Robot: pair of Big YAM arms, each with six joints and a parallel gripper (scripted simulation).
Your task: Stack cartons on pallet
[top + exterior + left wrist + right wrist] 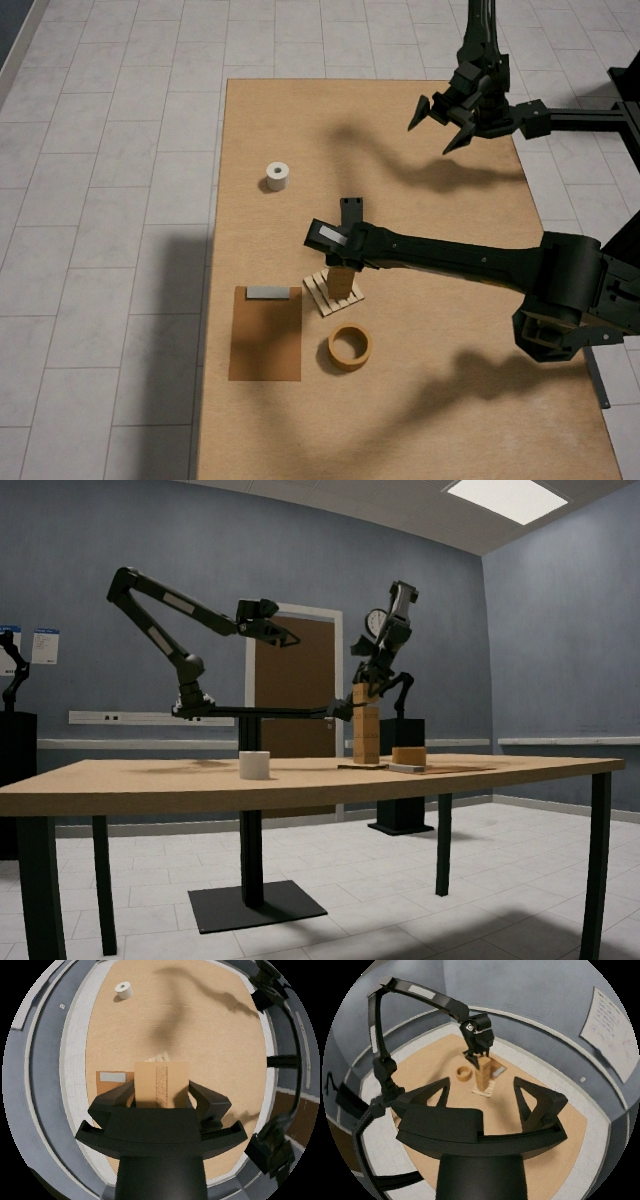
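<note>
Three cartons stand as a straight column (339, 293) (366, 735) (482, 1081) on the slatted pallet (314, 292). My left gripper (161, 1079) is shut on the fourth carton (358, 694) (146, 1077), which is upright over the top of the column. In the exterior view only a thin line parts it from the carton below; I cannot tell whether they touch. The printed faces underneath are hidden. My right gripper (427, 141) (481, 1079) is open and empty, high over the table's far right corner in the top view, well away from the column.
A tan ring (349, 364) (408, 756) lies close to the pallet. A brown clipboard (266, 338) with a grey clip (268, 292) lies on its other side. A white roll (277, 180) (254, 765) (123, 993) stands farther off, near the table edge.
</note>
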